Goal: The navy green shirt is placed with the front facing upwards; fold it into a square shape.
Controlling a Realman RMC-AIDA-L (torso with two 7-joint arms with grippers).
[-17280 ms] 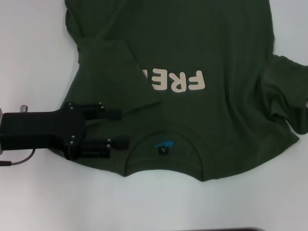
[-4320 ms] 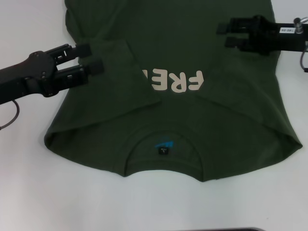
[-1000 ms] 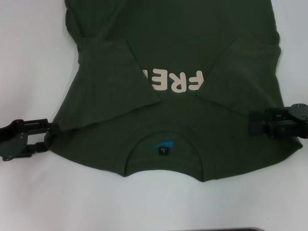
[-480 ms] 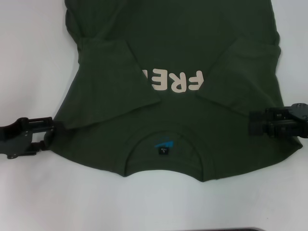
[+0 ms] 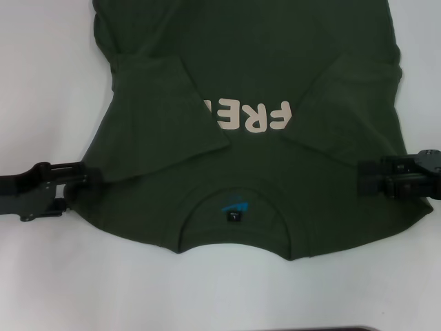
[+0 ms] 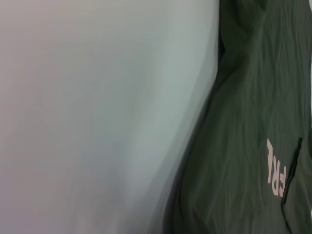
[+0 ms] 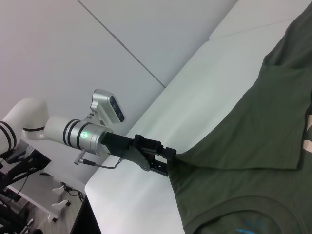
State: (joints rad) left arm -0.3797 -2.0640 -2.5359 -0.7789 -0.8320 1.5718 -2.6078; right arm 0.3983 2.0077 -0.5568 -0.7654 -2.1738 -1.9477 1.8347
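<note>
The navy green shirt lies flat with its cream lettering up and its collar and black neck tag nearest me. Both sleeves are folded in over the chest. My left gripper is open at the shirt's left shoulder corner; its upper finger reaches over the fabric edge. The right wrist view shows the left gripper straddling that corner of the shirt. My right gripper is open, low over the right shoulder area. The left wrist view shows only the shirt and the table.
The white table surrounds the shirt on the left, right and near sides. A dark strip runs along the near edge. In the right wrist view the table edge drops off behind the left arm.
The left gripper has slid right, so its upper finger now lies over the shirt's shoulder corner. The right gripper and the shirt have not moved.
</note>
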